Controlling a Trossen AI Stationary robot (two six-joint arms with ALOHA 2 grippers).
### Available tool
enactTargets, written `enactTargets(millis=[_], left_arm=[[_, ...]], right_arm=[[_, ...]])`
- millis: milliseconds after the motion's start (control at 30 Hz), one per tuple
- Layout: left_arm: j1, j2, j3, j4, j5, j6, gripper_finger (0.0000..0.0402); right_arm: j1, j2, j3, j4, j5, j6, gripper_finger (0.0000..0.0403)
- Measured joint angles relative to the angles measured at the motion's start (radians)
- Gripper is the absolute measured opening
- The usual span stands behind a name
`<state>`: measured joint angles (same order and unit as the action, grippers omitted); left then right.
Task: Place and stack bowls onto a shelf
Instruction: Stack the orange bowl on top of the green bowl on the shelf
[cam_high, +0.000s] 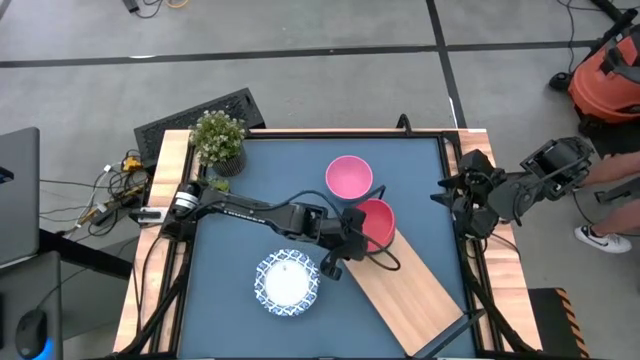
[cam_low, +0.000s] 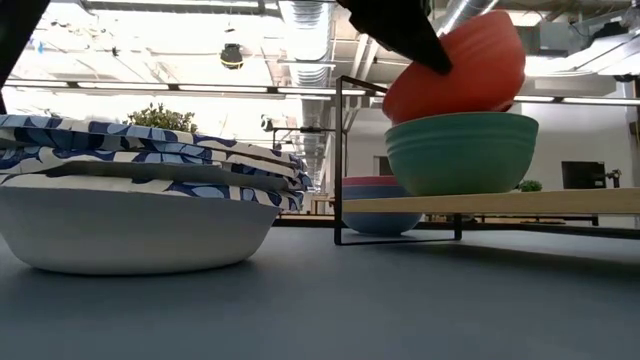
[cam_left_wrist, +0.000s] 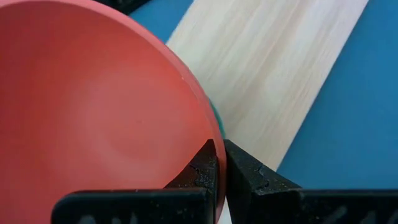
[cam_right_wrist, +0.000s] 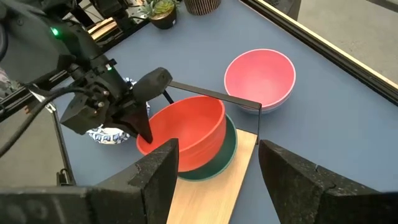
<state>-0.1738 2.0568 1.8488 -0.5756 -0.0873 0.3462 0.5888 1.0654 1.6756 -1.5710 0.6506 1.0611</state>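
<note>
My left gripper is shut on a red bowl, which sits tilted in a green bowl on the light-wood shelf. The green bowl stands on the shelf's board beside the black wire frame. A pink bowl rests in a pale blue bowl on the table beyond the shelf's end. A stack of blue-and-white patterned bowls stands on the table near the front. My right gripper is open and empty at the table's right edge. My left gripper pinches the red bowl's rim, one finger inside the bowl and one outside. The fingers come slanting down from the table's left. The bowl is tilted, its lower part resting in the green bowl.
A potted green plant stands at the table's far left corner. The shelf's board lies slantwise toward the near right corner, bare past the green bowl. The wire frame stands close to the two stacked bowls.
</note>
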Motion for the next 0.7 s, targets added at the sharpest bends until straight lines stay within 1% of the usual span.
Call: enactTargets(millis=[200, 400, 500, 700], left_arm=[[0.000, 0.006, 0.000, -0.016, 0.004, 0.008, 0.0000], [0.000, 0.007, 0.000, -0.011, -0.047, 0.012, 0.0007], [0.000, 0.007, 0.000, -0.019, -0.050, 0.011, 0.0026], [-0.003, 0.007, 0.000, -0.019, -0.052, -0.013, 0.0081]], right_arm=[[0.000, 0.000, 0.000, 0.000, 0.000, 0.000, 0.0248], [0.000, 0.000, 0.000, 0.000, -0.002, -0.005, 0.0248], [0.000, 0.000, 0.000, 0.000, -0.022, -0.012, 0.0248], [0.000, 0.000, 0.000, 0.000, -0.031, -0.015, 0.0248]])
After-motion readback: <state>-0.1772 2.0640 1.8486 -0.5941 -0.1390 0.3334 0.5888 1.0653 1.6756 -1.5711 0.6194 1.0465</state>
